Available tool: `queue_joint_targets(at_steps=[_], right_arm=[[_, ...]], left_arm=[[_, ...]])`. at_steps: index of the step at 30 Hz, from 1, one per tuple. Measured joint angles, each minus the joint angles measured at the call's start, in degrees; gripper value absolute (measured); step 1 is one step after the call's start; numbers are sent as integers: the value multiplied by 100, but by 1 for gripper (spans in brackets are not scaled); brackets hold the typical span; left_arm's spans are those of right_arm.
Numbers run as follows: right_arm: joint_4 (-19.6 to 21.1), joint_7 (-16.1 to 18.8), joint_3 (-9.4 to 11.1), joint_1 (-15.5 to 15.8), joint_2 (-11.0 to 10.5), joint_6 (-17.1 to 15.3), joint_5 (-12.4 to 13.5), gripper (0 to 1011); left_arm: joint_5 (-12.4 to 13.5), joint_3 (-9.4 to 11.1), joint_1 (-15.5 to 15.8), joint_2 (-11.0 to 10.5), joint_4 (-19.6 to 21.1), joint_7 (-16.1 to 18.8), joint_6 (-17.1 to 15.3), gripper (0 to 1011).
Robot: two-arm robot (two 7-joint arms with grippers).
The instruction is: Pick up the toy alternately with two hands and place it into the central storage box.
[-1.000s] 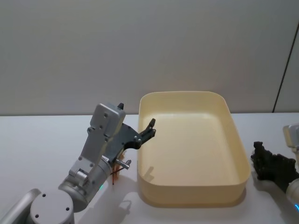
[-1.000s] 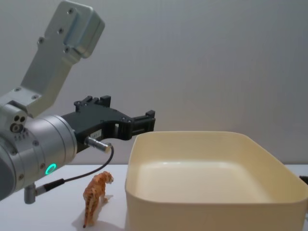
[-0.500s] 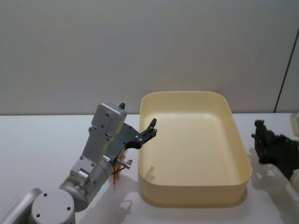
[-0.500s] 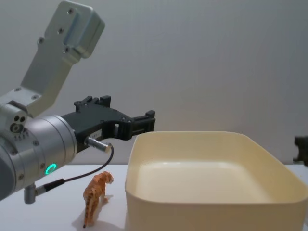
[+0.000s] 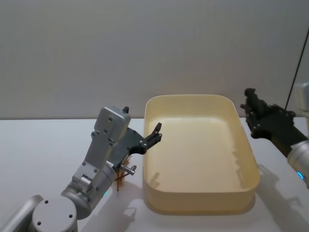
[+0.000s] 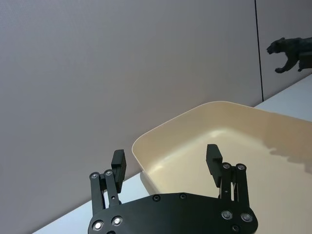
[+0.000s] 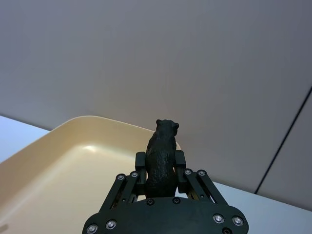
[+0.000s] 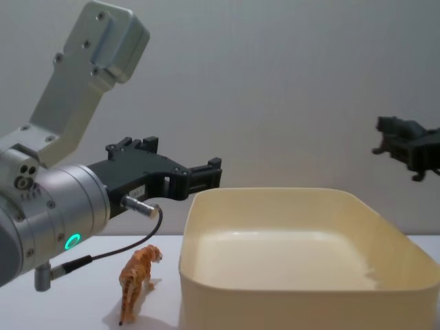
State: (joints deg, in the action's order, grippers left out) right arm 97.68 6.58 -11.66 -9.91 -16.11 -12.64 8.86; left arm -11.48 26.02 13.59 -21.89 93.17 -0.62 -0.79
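Observation:
A black animal toy (image 7: 162, 148) sits between the fingers of my right gripper (image 7: 160, 165), which is shut on it. Gripper and toy (image 5: 252, 105) hang in the air above the right rim of the cream-yellow storage box (image 5: 198, 202); from the chest the toy (image 8: 393, 130) is well above the box (image 8: 275, 306). My left gripper (image 5: 155, 133) is open with nothing in it, hovering at the box's left rim (image 6: 195, 114). An orange tiger toy (image 8: 137, 278) stands on the table left of the box, under the left arm.
The white table runs left and right of the box. A grey wall stands behind. The thick silver left arm (image 8: 48, 220) with its green ring light covers the near left. A cable hangs from the left wrist near the tiger.
My right gripper has lifted the black toy from the table at the right and carried it up and inward to the box's right rim. The left arm has stayed still.

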Motion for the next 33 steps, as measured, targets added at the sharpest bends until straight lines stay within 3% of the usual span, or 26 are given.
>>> queue_joint_targets(at_steps=[12, 24, 33], right_arm=[[-565, 532, -224, -476, 340, -313, -190, 347], [-998, 802, -365, -737, 536, -439, -345, 740], [-772, 640, -203, -618, 370, -375, -188, 977]], left_arm=[[0, 0, 0, 0, 0, 0, 0, 1001], [0, 0, 0, 0, 0, 0, 0, 1001], [0, 0, 0, 0, 0, 0, 0, 1001]])
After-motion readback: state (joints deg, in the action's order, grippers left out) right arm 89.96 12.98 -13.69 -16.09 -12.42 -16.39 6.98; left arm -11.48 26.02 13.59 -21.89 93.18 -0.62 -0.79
